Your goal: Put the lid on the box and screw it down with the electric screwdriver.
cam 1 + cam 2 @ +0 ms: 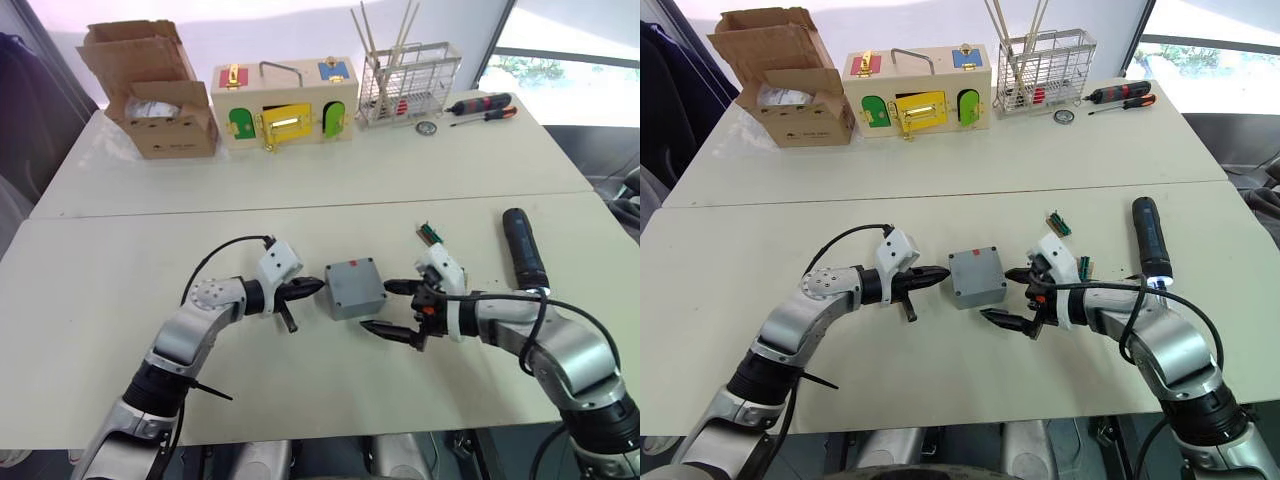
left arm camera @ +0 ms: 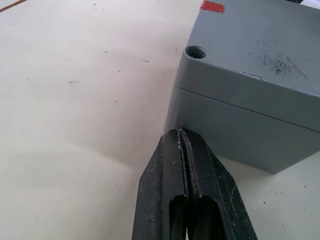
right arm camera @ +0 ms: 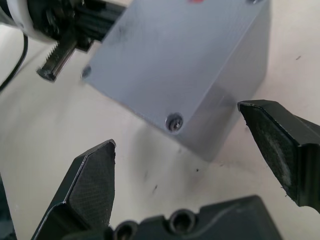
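Between both end effectors: lid (image 1: 349,275) already on box (image 1: 356,296)
Left end effector (image 1: 318,285) closed, right end effector (image 1: 386,307) wide; electric screwdriver (image 1: 523,247) untouched, screwing left

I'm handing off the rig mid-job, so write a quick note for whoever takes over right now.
Left gripper: fingers shut, empty, tips at the box's left side.
Right gripper: fingers open, empty, just right of the box, not touching it.
The lid already sits on the box at the middle of the near table. The right wrist view shows a screw in one corner hole; the left wrist view shows another corner hole empty.
The electric screwdriver lies on the table to the right, not picked up.
Left: pick up the driver and screw down the remaining corners.
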You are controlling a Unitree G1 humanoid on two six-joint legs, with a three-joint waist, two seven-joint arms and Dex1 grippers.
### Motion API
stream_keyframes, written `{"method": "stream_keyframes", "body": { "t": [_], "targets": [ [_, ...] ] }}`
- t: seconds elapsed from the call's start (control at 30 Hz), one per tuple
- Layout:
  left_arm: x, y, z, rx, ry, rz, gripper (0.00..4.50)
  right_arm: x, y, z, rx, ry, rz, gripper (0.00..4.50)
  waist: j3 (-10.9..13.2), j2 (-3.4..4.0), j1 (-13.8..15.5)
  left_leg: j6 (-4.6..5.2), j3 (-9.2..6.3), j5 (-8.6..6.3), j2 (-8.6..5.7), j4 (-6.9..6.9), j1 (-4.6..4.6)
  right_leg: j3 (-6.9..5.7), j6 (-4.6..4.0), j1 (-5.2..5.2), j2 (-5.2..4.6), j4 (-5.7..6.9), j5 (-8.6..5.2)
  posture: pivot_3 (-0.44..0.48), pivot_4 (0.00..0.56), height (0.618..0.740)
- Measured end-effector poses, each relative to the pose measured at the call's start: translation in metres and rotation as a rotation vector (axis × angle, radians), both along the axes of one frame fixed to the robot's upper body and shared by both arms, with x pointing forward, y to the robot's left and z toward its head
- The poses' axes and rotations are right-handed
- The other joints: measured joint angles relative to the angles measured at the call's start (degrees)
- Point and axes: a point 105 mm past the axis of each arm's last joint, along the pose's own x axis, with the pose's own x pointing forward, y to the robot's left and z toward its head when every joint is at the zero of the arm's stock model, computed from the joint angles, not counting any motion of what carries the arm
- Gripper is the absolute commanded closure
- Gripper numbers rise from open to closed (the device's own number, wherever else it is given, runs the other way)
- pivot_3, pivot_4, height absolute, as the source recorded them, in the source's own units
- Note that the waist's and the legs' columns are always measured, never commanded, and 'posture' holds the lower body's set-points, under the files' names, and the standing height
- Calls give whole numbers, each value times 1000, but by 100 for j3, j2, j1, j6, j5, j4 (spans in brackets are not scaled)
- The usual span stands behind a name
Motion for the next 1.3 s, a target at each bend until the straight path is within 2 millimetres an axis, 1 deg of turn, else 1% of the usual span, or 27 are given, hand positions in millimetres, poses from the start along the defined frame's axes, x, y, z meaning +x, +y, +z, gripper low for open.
{"method": "stream_keyframes", "body": {
  "t": [0.2,0.27,0.33,0.4,0.43,0.5,0.57,0.6,0.67,0.7,0.73,0.77,0.8,0.87,0.93,1.0,1.1,1.17,1.23,1.3],
  "targets": [
    [3,-1,1,-7,-15,14,4500,-3,-4,3,21,20,-34,19,0,0,0,1,0,-1,0,0,0,0,0,0,0,0,0,0,150,739],
    [4,-2,2,-9,-20,15,4500,-6,-9,6,13,17,-40,19,0,0,9,3,0,-1,0,0,-1,0,0,0,0,0,0,0,150,739],
    [4,-1,2,-6,-22,18,4500,-8,-20,11,-14,5,-60,19,0,0,5,8,2,-5,-2,1,-1,1,0,1,-1,-2,0,0,150,739],
    [5,3,1,9,-28,26,4500,-9,-37,17,-41,-2,-90,19,0,0,4,20,3,-11,-2,1,0,1,0,2,-1,-1,0,0,150,739],
    [5,10,1,29,-30,36,4500,-10,-51,23,-62,-1,-119,19,0,0,1,27,3,-15,-1,1,-1,1,0,1,0,-1,0,0,150,739],
    [6,24,1,56,-33,62,4500,-7,-72,39,-70,-28,-181,19,0,0,-16,28,4,-16,2,0,1,0,0,1,2,0,0,0,150,739],
    [2,32,3,67,-33,56,4500,-4,-84,50,-45,-48,-225,19,-1,1,-13,30,3,-17,4,-2,2,0,0,1,3,0,0,0,150,739],
    [-1,34,3,72,-26,47,4500,-1,-87,54,-19,-50,-240,19,-1,1,-12,30,4,-17,5,-2,2,0,0,1,3,1,0,0,150,739],
    [-10,45,5,97,2,19,4500,18,-93,72,153,-113,-318,19,1,-12,-51,29,6,-16,7,-1,3,2,0,1,4,1,1,0,150,739],
    [-13,51,9,101,5,14,4500,28,-98,79,235,-146,-367,19,1,-12,-53,29,7,-16,6,-1,3,4,0,0,2,3,1,0,150,739],
    [-15,56,18,100,1,11,4500,37,-103,82,289,-172,-416,19,1,-11,-51,28,5,-16,6,-2,3,4,0,-1,2,4,0,0,150,739],
    [-16,62,28,95,-12,14,4500,43,-106,78,301,-179,-453,19,-1,-8,-22,24,3,-14,5,-4,2,3,-1,-1,1,3,0,0,150,739],
    [-19,66,36,91,-11,11,4500,50,-108,71,274,-184,-481,19,-1,-8,-5,13,2,-8,5,-4,1,1,-1,-2,2,1,0,0,150,739],
    [-25,70,48,88,-6,-10,4500,60,-110,55,223,-184,-521,19,0,-7,-2,4,6,-3,-1,-3,-2,4,-1,-2,-2,-3,0,0,150,739],
    [-33,70,52,111,8,-45,4500,70,-111,41,171,-191,-540,19,0,-7,-27,4,17,-2,-2,1,-2,13,0,-2,-3,-2,0,0,150,739],
    [-38,72,54,129,23,-65,4500,77,-112,31,127,-200,-538,19,-1,-5,-48,4,19,-2,1,0,2,14,0,-2,-1,0,0,0,150,739],
    [-38,79,57,125,31,-54,4500,85,-109,24,96,-220,-517,737,0,-4,-68,4,16,-2,4,-4,2,11,0,-6,4,4,0,0,150,739],
    [-37,84,60,136,24,-39,4500,91,-105,22,81,-243,-494,1366,0,-4,-97,3,16,-2,4,-5,2,11,0,-7,3,3,0,0,150,739],
    [-31,88,67,120,5,-8,4500,97,-102,20,78,-257,-480,1366,0,-5,-111,3,16,-2,4,-5,1,11,0,-6,3,0,0,0,150,739],
    [-24,86,78,85,-32,7,4500,102,-99,17,78,-260,-467,1366,0,-5,-121,3,15,-2,2,-4,1,12,0,-4,1,-1,0,0,150,739]
  ]
}}
